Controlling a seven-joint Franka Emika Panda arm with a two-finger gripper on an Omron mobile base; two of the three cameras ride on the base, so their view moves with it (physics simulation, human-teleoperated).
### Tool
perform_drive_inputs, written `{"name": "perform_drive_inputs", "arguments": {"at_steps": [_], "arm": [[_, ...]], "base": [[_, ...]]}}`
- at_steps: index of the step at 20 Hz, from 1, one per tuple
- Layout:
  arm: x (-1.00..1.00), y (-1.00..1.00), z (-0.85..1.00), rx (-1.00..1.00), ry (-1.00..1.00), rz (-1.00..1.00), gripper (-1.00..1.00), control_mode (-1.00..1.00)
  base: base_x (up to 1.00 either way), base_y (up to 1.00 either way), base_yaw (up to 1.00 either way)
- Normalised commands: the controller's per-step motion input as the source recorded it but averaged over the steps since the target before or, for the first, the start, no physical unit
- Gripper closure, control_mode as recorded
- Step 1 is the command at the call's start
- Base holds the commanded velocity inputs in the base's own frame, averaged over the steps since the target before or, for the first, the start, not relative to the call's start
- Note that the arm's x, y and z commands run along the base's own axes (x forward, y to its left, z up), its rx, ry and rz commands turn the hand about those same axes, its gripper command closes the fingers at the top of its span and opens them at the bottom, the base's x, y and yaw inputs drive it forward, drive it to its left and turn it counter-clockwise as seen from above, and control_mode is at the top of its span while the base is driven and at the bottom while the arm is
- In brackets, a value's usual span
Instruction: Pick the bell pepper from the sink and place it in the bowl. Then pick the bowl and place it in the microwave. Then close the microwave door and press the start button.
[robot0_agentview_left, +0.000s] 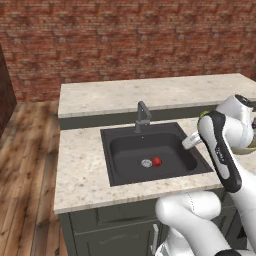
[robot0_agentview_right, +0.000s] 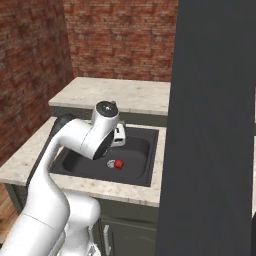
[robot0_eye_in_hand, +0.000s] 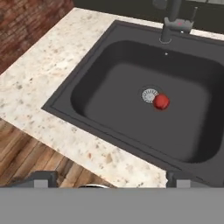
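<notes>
Left base view: dark sink (robot0_agentview_left: 120, 170) set into a speckled beige countertop (robot0_agentview_left: 80, 175), grey angular faucet (robot0_agentview_left: 142, 117) at its back edge. Bell pepper (robot0_agentview_left: 157, 161) lies on the basin floor, touching the right side of the round silver drain (robot0_agentview_left: 146, 163). White arm (robot0_agentview_left: 222, 150) rises from lower right; its forearm hangs over the right rim of the sink. A sliver of olive-green rim shows behind the arm at right; cannot tell what it is. Raised counter ledge and red brick wall (robot0_agentview_left: 125, 35) behind; wood floor (robot0_agentview_left: 25, 175) at left.

Right base view: a tall dark panel (robot0_agentview_right: 215, 125) fills the right side. Arm bends over the left part of the sink (robot0_agentview_right: 145, 170); pepper (robot0_agentview_right: 119, 164) just right of the drain (robot0_agentview_right: 111, 163), free of the arm.

Hand view: camera looks down on the sink (robot0_eye_in_hand: 87, 78) from above the near counter edge. Gripper (robot0_eye_in_hand: 111, 179) fingers (robot0_eye_in_hand: 43, 179) stand wide apart at the bottom edge, nothing between them. Pepper (robot0_eye_in_hand: 161, 102) sits against the drain (robot0_eye_in_hand: 149, 95), well apart from the fingertips. Faucet base (robot0_eye_in_hand: 168, 26) at top
</notes>
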Motion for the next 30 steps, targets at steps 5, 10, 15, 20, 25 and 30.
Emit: {"name": "perform_drive_inputs", "arguments": {"at_steps": [5, 10, 15, 20, 25, 30], "arm": [[0.73, 0.0, -0.61, 0.04, -0.06, 0.5, -1.0, -1.0], [0.78, 0.0, -0.2, 0.05, 0.07, 0.28, -1.0, -1.0], [0.67, 0.01, -0.03, 0.0, 0.26, 0.02, -1.0, -1.0], [0.45, 0.0, -0.28, 0.0, 0.24, 0.0, -1.0, -1.0], [0.1, -0.08, -0.44, 0.0, 0.09, -0.02, -1.0, -1.0], [0.0, 0.0, -0.44, 0.0, 0.0, -0.11, -1.0, -1.0]], "base": [[0.0, 0.0, 0.0], [0.0, 0.0, 0.0], [0.0, 0.0, 0.0], [0.0, 0.0, 0.0], [0.0, 0.0, 0.0], [0.0, 0.0, 0.0]]}}
